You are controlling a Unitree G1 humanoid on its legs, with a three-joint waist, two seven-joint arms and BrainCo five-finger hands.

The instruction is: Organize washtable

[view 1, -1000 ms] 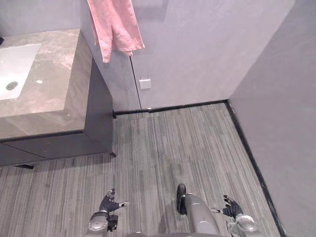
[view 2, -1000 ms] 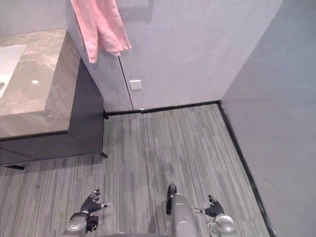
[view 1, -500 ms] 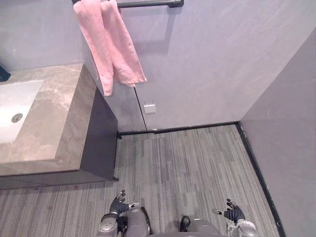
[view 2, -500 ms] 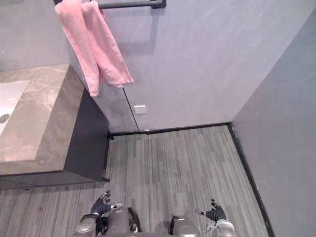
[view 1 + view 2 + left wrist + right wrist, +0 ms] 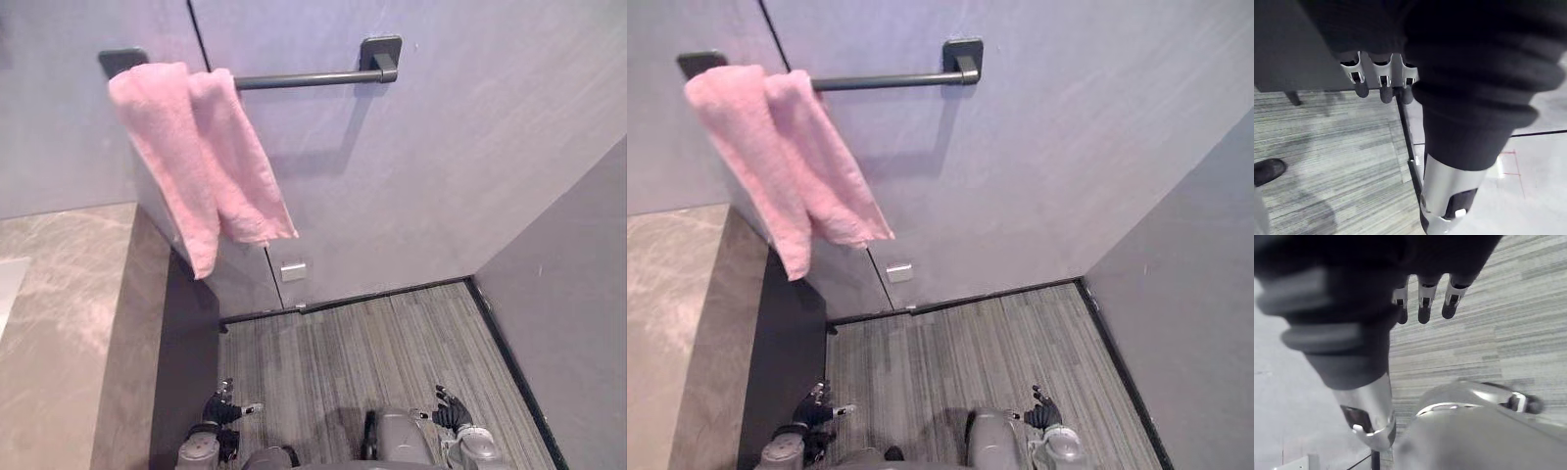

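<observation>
A pink towel (image 5: pixel 201 166) hangs folded over the left end of a dark wall rail (image 5: pixel 304 78). Below it at the left lies the marble washtable top (image 5: pixel 69 323) on its dark cabinet (image 5: pixel 186 362). My left hand (image 5: pixel 223 409) hangs low over the floor beside the cabinet, fingers relaxed and empty; the left wrist view shows its fingers (image 5: pixel 1382 83) straight. My right hand (image 5: pixel 449 413) hangs low at the right, open and empty, its fingers (image 5: pixel 1422 303) straight over the floor.
Grey striped plank floor (image 5: pixel 372 343) runs to a dark skirting along the back wall and the right wall (image 5: pixel 578 323). A small white wall plate (image 5: pixel 292 271) sits low on the back wall. A vertical seam runs down the wall behind the towel.
The whole view has tilted up and shifted: the rail and towel now sit lower in the picture and the sink basin has mostly left it. Both hands stay low, open and empty.
</observation>
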